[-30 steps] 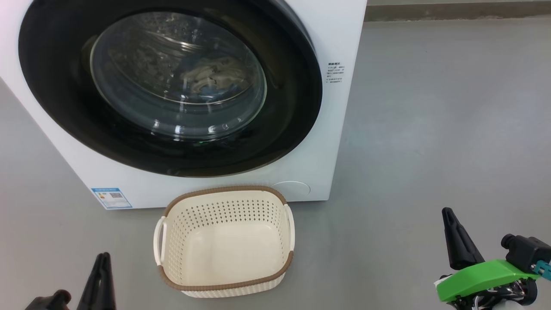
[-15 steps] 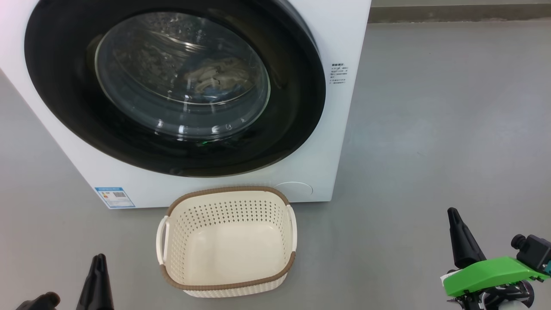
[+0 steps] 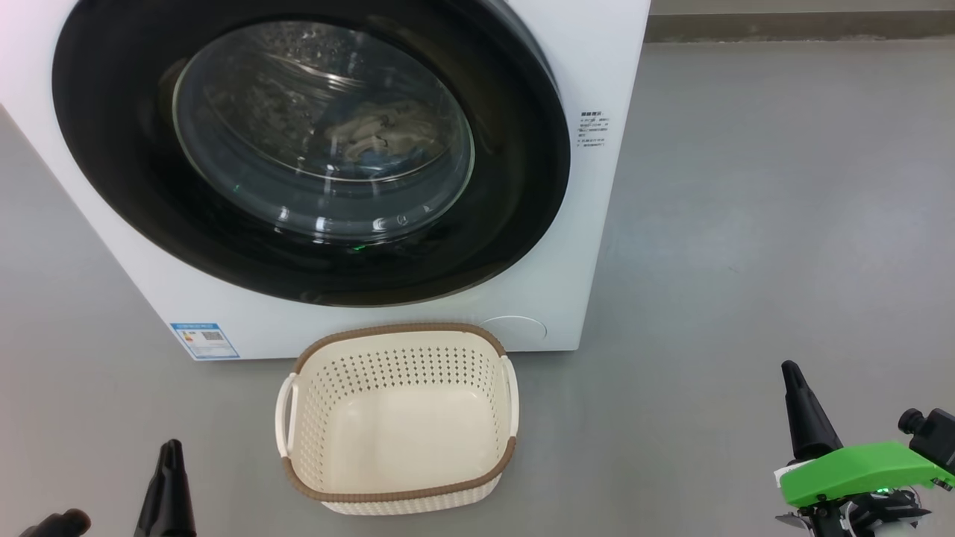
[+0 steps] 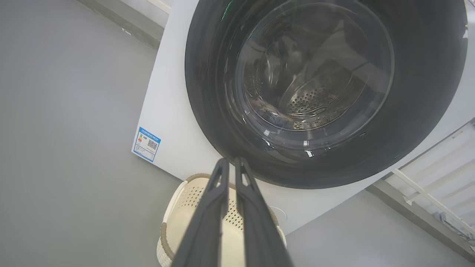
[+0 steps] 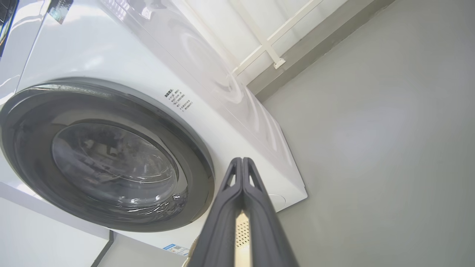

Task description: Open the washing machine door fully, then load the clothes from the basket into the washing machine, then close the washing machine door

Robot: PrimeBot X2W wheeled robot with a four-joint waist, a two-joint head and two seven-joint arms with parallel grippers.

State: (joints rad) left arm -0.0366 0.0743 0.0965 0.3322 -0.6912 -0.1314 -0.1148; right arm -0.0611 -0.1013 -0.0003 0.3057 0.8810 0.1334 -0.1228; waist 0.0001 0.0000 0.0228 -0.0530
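Left gripper (image 3: 171,446) is hanging low at the lower left of the head view, its two dark fingers drawn together and holding nothing. From the left wrist view the same gripper (image 4: 232,161) is pointing up at the bottom of the washing machine door (image 4: 207,111), well short of it, with the basket (image 4: 174,207) lying beneath the fingers.

Right gripper (image 3: 789,367) is hovering at the lower right over the grey floor (image 3: 746,224), its fingers pressed together on nothing, a bright green cover (image 3: 858,466) showing on the wrist behind them. In the right wrist view that gripper (image 5: 241,160) is aiming past the lower right corner of the washing machine (image 5: 237,122).

Across the upper left of the head view, the big white washing machine (image 3: 589,224) is standing on the floor, with a small blue label (image 3: 204,340) at its lower left corner. Its round washing machine door (image 3: 515,149) is sitting shut against the front, glossy black rim around a bulging glass window (image 3: 246,134). Behind the glass, the clothes (image 3: 380,130) are lying in the drum, pale cream folds over something blue.

Just in front of the machine, the cream basket (image 3: 395,328) with its brown rim is resting on the floor between the two grippers, its bare bottom showing.
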